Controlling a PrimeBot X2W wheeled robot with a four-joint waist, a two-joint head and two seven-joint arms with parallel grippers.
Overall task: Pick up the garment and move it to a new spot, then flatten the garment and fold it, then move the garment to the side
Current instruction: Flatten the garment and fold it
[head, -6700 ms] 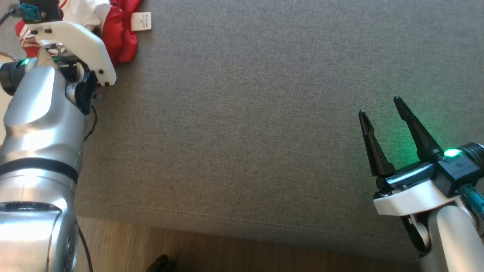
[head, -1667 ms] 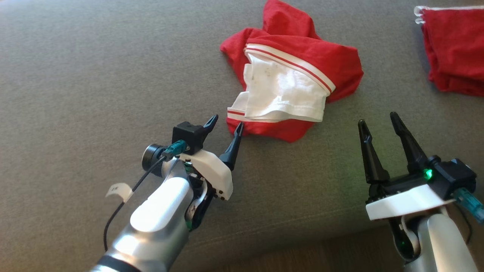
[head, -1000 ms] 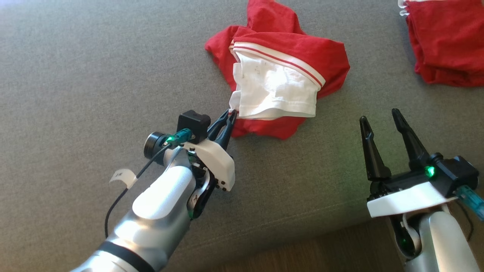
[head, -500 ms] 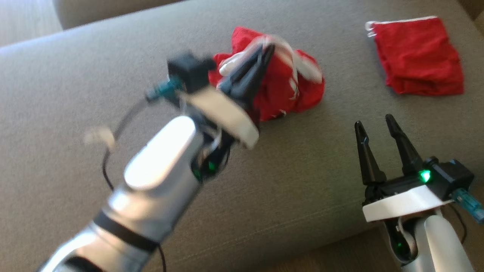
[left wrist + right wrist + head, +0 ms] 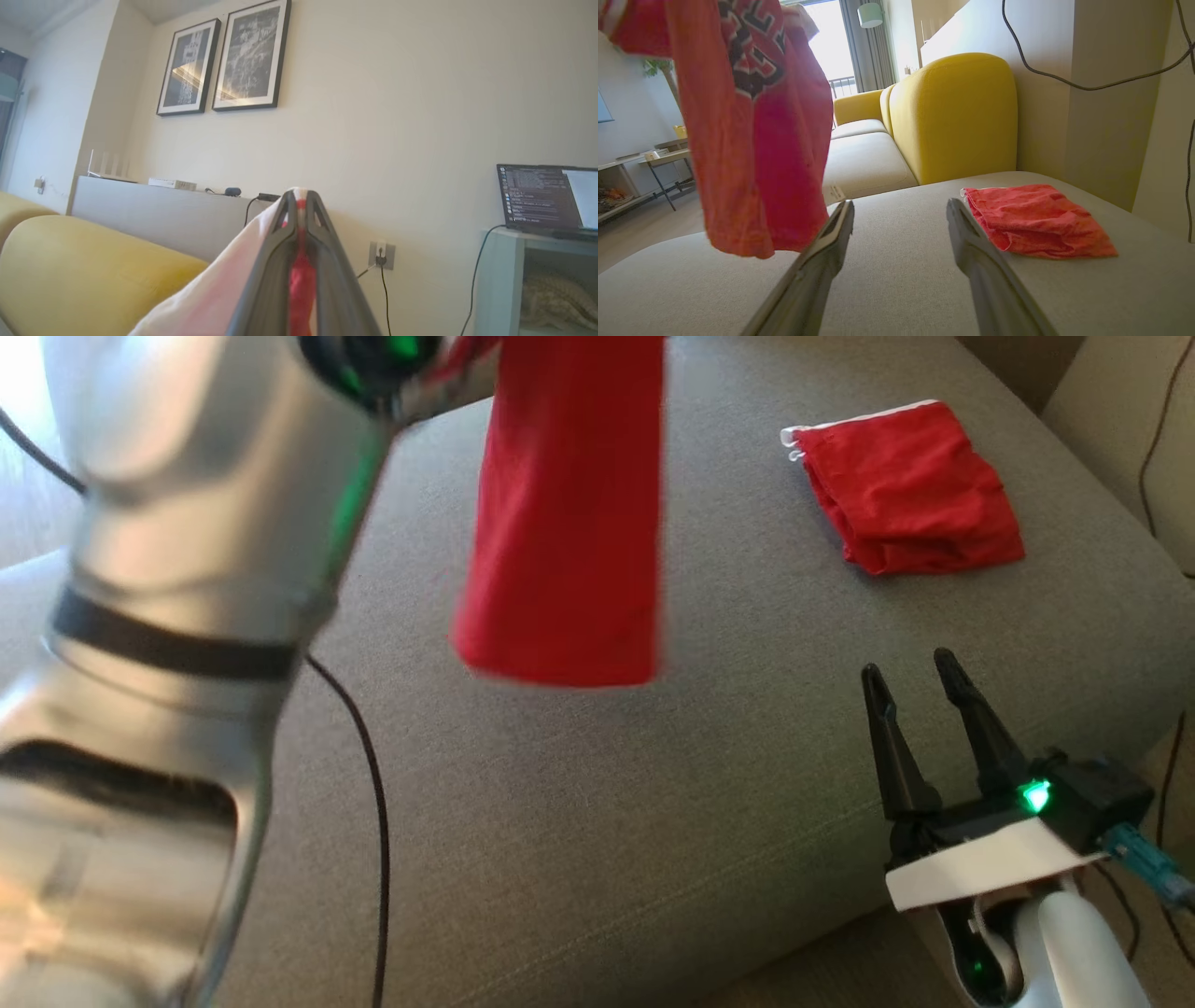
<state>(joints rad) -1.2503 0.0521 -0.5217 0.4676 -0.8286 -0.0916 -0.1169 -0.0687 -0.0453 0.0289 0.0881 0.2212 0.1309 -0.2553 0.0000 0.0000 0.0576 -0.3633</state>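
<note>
The garment (image 5: 563,523), red with white trim and a dark print on it, hangs in the air above the grey cushion (image 5: 653,821). In the left wrist view my left gripper (image 5: 299,195) is shut on a fold of its red and white cloth (image 5: 299,280), raised high and facing the wall. From the right wrist view the garment (image 5: 756,130) dangles to the left, its hem just above the cushion. My right gripper (image 5: 910,667) stays low at the cushion's front right, open and empty, seen too from its own wrist (image 5: 899,210).
A second red cloth (image 5: 906,490) lies folded at the cushion's far right, some way beyond my right gripper's fingers (image 5: 1036,224). My silver left arm (image 5: 177,569) fills the left side, a black cable (image 5: 373,803) trailing from it. Behind stand a yellow sofa (image 5: 952,112) and a wall.
My left gripper, shut on the garment's edge, has risen steeply and lifted the garment off the cushion so it hangs free. The head camera has shifted. The right gripper has stayed open.
</note>
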